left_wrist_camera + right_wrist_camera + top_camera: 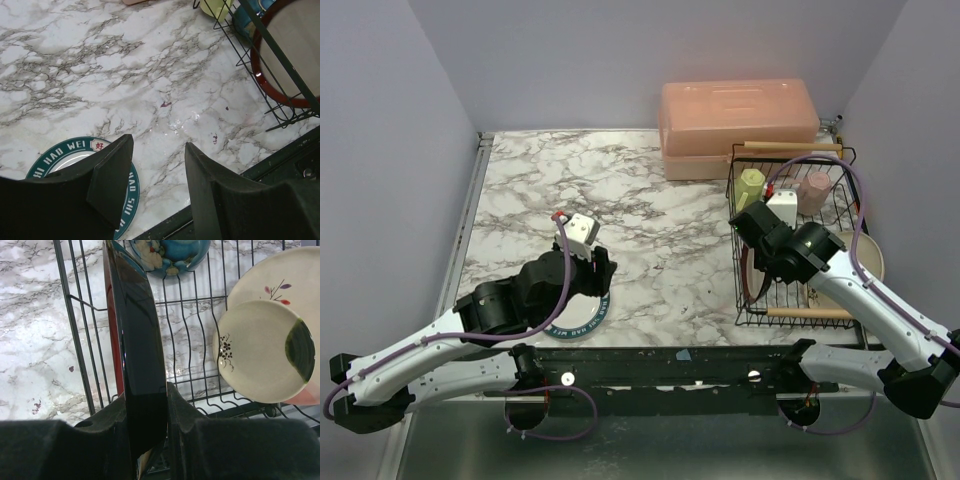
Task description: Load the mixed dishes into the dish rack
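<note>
Gripping dark maroon-rimmed plate (137, 330) by edge, right gripper (147, 392) clenched on it, upright inside black wire dish rack (808, 313) at 3 o'clock of marble table (650, 200). Sharing rack with yellow-green mug (750, 185), pink cup (817, 186), teal-blue bowl (170, 252). Hovering high with left gripper (159, 142), released, empty. Teal-rimmed plate (55, 160) flat on marble, at 7 o'clock in left wrist view.
</note>
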Motion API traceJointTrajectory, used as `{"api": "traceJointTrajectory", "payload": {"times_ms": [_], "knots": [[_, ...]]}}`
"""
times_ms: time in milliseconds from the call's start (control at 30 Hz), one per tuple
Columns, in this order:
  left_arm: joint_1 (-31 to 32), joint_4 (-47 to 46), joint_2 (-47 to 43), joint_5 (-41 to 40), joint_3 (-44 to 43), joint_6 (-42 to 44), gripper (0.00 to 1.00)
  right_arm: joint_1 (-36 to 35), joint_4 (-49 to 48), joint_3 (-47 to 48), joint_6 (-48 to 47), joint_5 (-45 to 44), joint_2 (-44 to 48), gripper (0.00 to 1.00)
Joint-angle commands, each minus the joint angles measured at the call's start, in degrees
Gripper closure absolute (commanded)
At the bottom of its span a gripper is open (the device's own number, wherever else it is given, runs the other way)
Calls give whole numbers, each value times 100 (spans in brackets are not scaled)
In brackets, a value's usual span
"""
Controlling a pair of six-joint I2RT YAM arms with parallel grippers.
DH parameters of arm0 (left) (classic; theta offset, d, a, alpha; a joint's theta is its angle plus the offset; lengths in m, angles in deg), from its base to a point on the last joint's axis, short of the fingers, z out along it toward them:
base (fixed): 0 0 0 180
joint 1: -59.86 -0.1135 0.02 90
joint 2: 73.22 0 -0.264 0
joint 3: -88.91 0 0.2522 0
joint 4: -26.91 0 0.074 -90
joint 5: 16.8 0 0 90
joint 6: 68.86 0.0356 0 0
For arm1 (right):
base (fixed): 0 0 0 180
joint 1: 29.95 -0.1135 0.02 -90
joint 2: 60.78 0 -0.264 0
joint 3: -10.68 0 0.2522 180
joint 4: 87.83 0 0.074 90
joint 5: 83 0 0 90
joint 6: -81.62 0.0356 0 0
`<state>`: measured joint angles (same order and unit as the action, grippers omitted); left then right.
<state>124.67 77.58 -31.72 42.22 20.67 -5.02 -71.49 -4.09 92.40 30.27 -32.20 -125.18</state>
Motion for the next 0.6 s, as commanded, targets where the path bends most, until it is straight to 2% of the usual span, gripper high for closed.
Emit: {"api": "traceJointTrajectory", "payload": {"times_ms": [0, 567], "knots": [[-55, -52, -65, 162, 70, -39, 47, -12, -11, 287, 192, -503, 14, 100], [-123, -52, -116, 224, 77, 5, 47, -12, 575, 541, 620, -695, -303, 100]]}}
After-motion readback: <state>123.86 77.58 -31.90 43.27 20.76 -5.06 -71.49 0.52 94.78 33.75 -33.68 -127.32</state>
